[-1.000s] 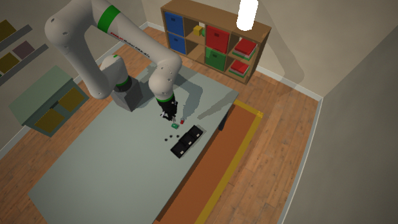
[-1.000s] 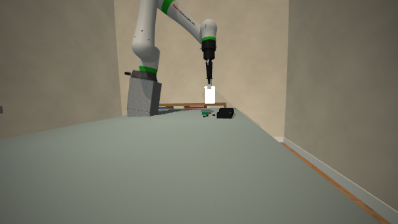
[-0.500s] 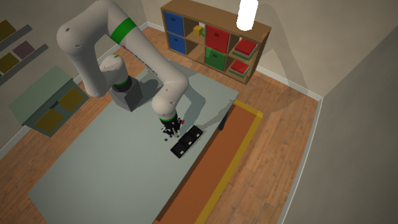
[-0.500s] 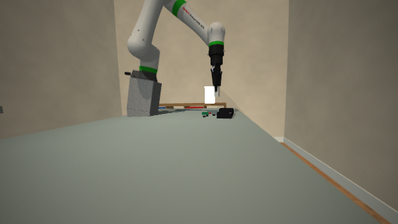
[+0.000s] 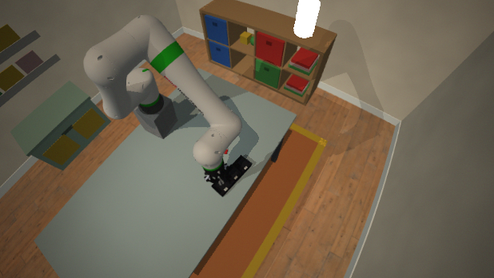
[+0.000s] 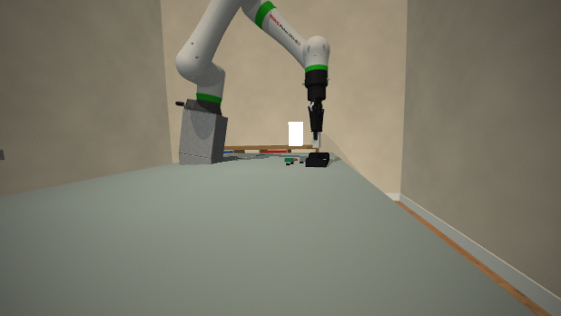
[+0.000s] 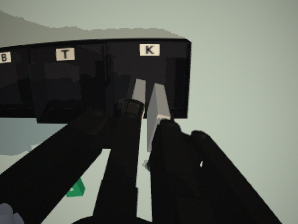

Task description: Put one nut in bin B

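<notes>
A black row of three bins (image 5: 233, 176) stands near the table's right edge. In the wrist view its labels read B (image 7: 5, 58), T (image 7: 65, 54) and K (image 7: 149, 50) from left to right. My gripper (image 7: 146, 96) is slightly open with nothing between its fingers, and its tips point at the front of the K bin. In the exterior view the gripper (image 6: 316, 138) hangs a little above the bins (image 6: 318, 160). In the top view the gripper (image 5: 212, 177) is at the bins' left side. I see no nuts clearly; the arm and fingers cover the table in front of the bins.
A small green block (image 7: 75, 189) lies on the table to the left of my fingers and also shows in the exterior view (image 6: 289, 160). A small red piece (image 5: 226, 152) lies behind the arm. The robot base (image 5: 156, 117) stands at the table's far side.
</notes>
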`<state>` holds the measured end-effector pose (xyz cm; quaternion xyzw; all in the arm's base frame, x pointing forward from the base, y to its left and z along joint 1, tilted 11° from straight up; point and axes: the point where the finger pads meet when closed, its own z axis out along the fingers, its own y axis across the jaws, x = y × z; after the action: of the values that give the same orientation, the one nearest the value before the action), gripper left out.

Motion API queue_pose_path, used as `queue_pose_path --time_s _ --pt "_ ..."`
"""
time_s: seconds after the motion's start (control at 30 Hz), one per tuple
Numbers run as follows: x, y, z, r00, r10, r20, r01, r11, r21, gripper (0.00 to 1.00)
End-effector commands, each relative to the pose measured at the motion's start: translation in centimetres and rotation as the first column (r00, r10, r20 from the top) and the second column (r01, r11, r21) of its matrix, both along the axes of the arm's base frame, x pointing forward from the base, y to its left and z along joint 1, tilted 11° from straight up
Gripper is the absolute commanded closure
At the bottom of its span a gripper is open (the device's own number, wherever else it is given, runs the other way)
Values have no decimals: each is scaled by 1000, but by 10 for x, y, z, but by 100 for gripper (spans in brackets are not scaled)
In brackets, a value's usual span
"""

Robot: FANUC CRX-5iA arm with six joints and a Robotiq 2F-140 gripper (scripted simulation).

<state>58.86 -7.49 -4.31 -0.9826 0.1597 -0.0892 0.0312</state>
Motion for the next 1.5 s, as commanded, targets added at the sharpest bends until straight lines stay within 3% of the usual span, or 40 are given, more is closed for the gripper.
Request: queue_pose_path --time_s 0.0,0.77,1.47 --pt "2 0 -3 1000 0 -1 0 1000 1 95" --pt "12 2 -58 1000 0 -1 0 1000 1 95" --pt "12 2 -59 1000 0 -1 0 1000 1 95"
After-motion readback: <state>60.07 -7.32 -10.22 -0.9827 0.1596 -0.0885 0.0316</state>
